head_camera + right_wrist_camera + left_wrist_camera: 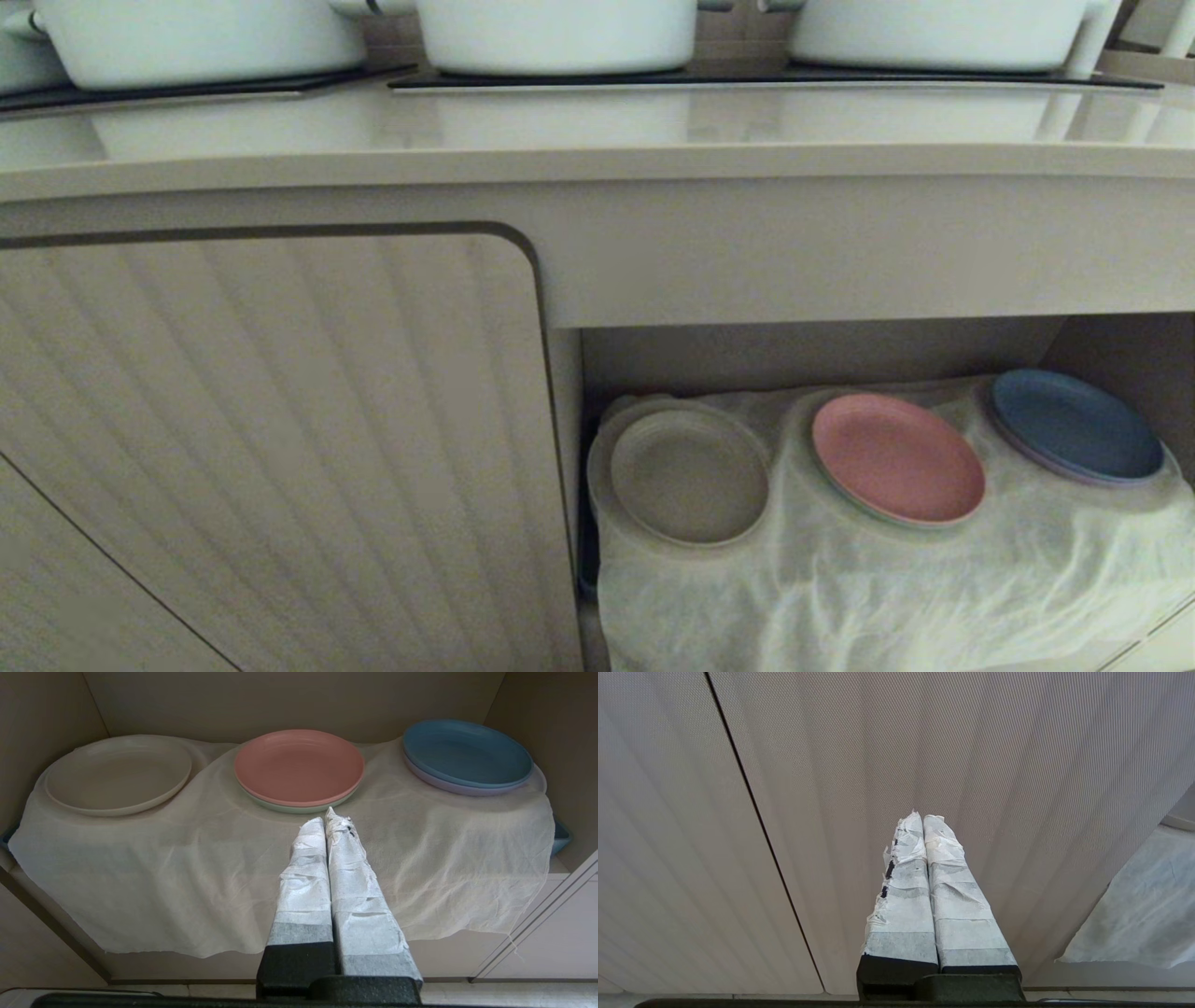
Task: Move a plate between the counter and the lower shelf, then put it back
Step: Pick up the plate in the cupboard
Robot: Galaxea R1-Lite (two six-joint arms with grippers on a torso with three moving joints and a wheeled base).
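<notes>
The cream plate [689, 476] [119, 773] lies at the left end of the lower shelf [887, 579], on the wrinkled whitish cloth [196, 868]. The beige counter [579, 140] runs across above it. In the right wrist view my right gripper [326, 817] is shut and empty, outside the shelf's front and aimed at the pink plate [299, 765]. My left gripper [923, 816] is shut and empty too, facing the ribbed cabinet door [831, 788]. Neither gripper appears in the head view.
A pink plate [896, 457] on a pale green one and a blue plate [1074, 425] [467, 751] on a lilac one share the cloth. White pots [560, 33] stand on black glass panels [775, 79] at the counter's back. The ribbed door [271, 439] closes the left side.
</notes>
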